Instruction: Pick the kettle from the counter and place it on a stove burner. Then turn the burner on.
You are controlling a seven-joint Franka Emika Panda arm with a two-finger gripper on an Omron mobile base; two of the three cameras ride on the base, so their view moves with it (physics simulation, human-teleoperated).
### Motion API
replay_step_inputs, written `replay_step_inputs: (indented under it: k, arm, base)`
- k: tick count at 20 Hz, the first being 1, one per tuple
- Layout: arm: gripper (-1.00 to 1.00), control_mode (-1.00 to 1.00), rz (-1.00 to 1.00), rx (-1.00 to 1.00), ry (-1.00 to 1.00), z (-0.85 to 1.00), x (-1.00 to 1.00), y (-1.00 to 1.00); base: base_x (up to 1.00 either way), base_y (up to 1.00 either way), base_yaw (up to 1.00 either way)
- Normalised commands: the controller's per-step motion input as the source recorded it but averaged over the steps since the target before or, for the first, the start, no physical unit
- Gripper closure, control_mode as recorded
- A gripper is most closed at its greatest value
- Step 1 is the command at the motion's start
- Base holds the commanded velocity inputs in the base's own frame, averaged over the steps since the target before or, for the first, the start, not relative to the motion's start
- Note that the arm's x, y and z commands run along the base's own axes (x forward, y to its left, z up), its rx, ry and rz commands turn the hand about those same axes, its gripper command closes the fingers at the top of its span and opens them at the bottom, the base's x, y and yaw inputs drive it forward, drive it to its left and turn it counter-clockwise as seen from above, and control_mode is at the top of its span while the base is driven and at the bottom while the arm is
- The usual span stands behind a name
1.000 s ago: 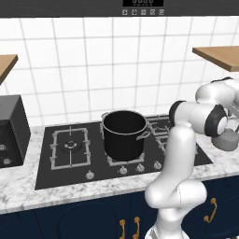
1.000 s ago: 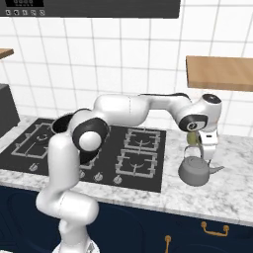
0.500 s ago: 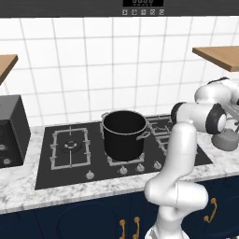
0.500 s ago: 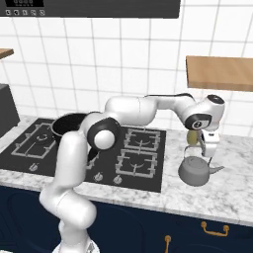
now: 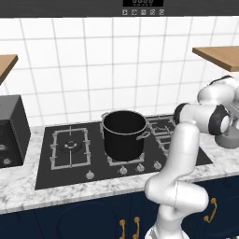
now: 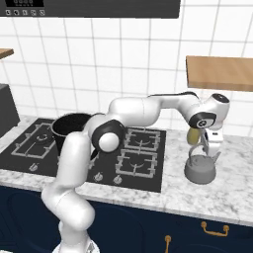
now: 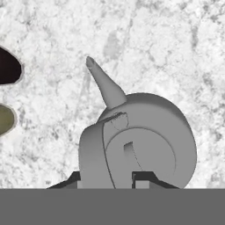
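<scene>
Grasping step: the claw [image 6: 204,149] stood over the kettle [image 6: 200,169] on the counter [image 6: 232,188], fingers astride its handle, closure indeterminate; next, close and lift toward a burner

White-grey marbled stone tabletop [image 6: 232,190] with thick pale edge carries a black gas hob [image 5: 70,158] set into it, a small squat silvery-grey metal kettle [image 6: 201,169] right of the hob, and a dark boxy appliance [image 5: 11,130] at far left.

kettle [image 5: 230,139] half behind arm
</scene>
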Motion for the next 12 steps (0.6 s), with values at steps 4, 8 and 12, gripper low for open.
replay_step_inputs:
  k: [4,8,12]
  arm:
    - [1.00,-1.00,0.00,0.00,-0.09,0.19,-0.15,0.08]
    - [1.00,-1.00,0.00,0.00,-0.18,0.51,-0.25,0.49]
    - [1.00,-1.00,-0.05,0.00,-0.10,0.34,-0.29,0.78]
  base:
    - [0.00,0.00,0.00]
    - [0.00,0.00,0.00]
    - [0.00,0.00,0.00]
